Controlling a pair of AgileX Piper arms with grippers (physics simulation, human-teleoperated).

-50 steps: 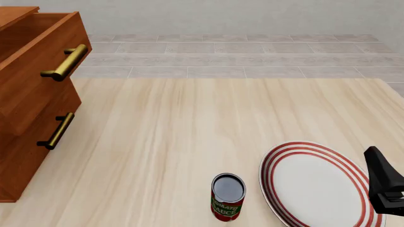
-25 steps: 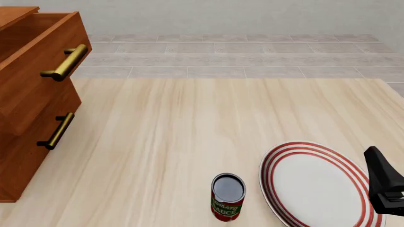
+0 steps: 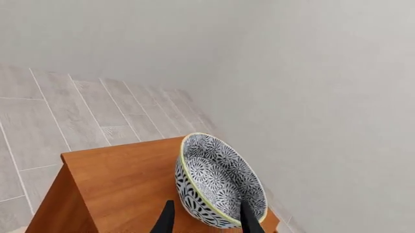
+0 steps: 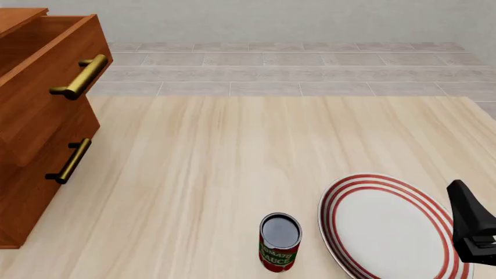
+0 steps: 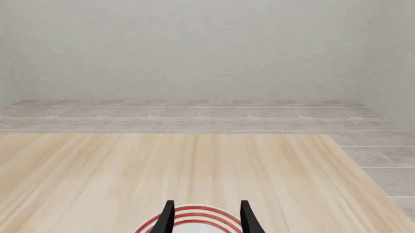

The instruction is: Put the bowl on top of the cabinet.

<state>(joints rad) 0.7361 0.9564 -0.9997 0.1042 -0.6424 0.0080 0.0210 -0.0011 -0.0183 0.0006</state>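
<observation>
1. Nothing moves in the front view over the last second: the cabinet (image 4: 46,116), can (image 4: 280,241), plate (image 4: 387,224) and right claw (image 4: 471,229) sit exactly as before. This stillness suggests a pause at the placing stage.
2. The bowl (image 3: 220,182) appears only in the left wrist view, over the cabinet's flat top (image 3: 123,179), near its far corner by the wall.
3. The bowl is upright and about level: its mouth faces up, the cream rim running diagonally in the tilted view. Being round, it has no long axis; the axis through its mouth lies closer to upright than horizontal.
4. The left claw (image 3: 205,217) has its two fingers part open astride the bowl's rim, one outside, one inside. Whether the fingers press the wall or stand just clear I cannot tell.
5. Whether the bowl's base touches the top is unclear; judged so, the task is near done, needing only release.
6. The right claw is empty, fingers apart, hanging over the plate's edge on the desk (image 4: 232,163).
</observation>
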